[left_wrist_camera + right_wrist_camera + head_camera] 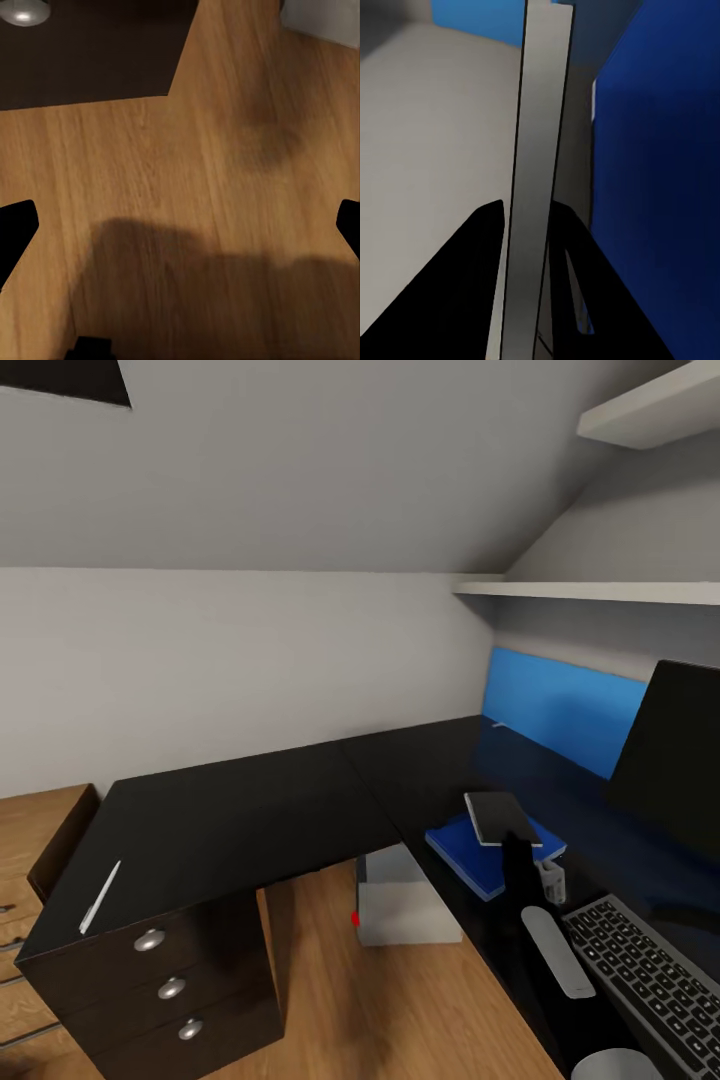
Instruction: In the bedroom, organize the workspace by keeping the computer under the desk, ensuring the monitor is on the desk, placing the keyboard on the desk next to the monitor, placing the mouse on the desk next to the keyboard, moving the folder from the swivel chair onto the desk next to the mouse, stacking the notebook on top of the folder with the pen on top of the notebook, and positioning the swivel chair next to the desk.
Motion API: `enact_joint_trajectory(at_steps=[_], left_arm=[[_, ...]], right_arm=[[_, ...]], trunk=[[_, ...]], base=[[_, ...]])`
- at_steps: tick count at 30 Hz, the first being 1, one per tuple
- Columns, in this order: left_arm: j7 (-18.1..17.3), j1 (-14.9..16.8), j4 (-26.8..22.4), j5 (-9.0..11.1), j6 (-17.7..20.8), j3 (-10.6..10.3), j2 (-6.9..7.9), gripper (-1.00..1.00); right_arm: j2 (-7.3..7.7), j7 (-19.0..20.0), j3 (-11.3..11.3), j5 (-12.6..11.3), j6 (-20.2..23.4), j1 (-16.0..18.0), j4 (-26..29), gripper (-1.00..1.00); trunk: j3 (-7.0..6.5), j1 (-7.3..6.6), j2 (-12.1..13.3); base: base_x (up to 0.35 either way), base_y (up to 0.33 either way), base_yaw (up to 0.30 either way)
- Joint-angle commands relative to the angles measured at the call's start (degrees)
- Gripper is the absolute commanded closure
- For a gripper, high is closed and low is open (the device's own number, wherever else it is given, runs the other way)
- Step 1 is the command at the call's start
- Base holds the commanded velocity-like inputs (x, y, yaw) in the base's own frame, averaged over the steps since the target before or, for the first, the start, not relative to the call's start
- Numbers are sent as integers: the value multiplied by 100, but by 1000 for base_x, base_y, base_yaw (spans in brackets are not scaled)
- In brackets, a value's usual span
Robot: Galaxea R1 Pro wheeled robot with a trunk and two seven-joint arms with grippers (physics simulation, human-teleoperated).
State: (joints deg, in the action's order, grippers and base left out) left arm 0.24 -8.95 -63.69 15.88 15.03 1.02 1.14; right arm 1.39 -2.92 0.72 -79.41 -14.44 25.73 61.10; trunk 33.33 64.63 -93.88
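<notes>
Far left, the thin pale pen (pixel 100 897) lay on the end of the matte black L-shaped desk (pixel 240 820), above the drawer knobs and well apart from everything else. The left gripper (pixel 180 225) hung over the wood plank floor with its jaws spread wide and nothing between them. The boxy grey-white computer (pixel 402 908) sat under the desk, so that part looked settled.

Then the action: the flat bright blue folder (pixel 462 852) lay on the desk, and the small grey notebook (pixel 497 815) was over its far end. The right gripper (pixel 514 850) was pinching the notebook's near edge, with a black finger (pixel 465 285) on either side of the thin slab. So the stacking step was in hand. Whether the notebook was touching the folder, I couldn't tell.

The next move called for laying it flat and square on the folder, letting go, then fetching that distant pen.

Right of the gripper lay the long grey keyboard (pixel 650 980), beneath the wide black monitor (pixel 672 745).
</notes>
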Motion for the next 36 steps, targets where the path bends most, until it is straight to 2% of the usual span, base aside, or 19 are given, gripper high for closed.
enact_joint_trajectory(at_steps=[1,7,15,26,36], left_arm=[[3,-1,-12,56,26,3,0,-100],[3,-1,-12,56,18,3,0,-100],[3,-1,-12,56,17,3,0,-100],[-5,-1,-12,56,17,3,0,-100],[-6,-1,-12,62,17,-3,-3,-100]], right_arm=[[2,-10,-10,-40,-24,4,8,100],[9,-49,10,-40,-24,7,-9,100],[10,-353,-16,-37,-20,6,-37,100],[3,-380,-36,-39,-15,11,-54,100],[9,-556,-37,-39,-9,11,-54,100]], trunk=[[5,3,-2],[5,3,-2],[5,3,-2],[5,3,-2],[5,3,-2]], base=[[176,0,0],[35,0,0],[2,0,0],[0,0,0],[0,0,0]])
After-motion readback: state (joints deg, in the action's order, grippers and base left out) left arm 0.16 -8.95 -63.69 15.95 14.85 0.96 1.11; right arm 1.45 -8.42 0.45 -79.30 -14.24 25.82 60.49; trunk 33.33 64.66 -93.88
